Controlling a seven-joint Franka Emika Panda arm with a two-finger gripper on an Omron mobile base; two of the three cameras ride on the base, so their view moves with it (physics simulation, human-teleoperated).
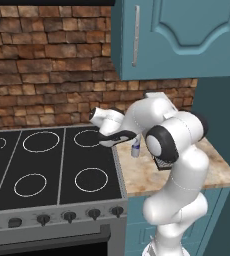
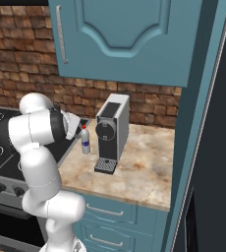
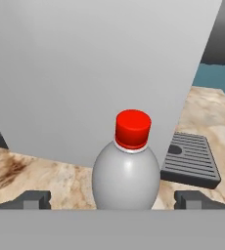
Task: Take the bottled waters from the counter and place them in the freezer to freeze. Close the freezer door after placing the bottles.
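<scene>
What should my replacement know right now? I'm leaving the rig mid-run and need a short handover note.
End effector: open, fingers on either side of the red-capped bottle, not closed on it.
That bottle stands upright on the counter, between the stovetop and the coffee machine.
Done: approach to this bottle.
Left: grasp it, carry it to the freezer, do the same with the second bottle, close the freezer door.
</scene>
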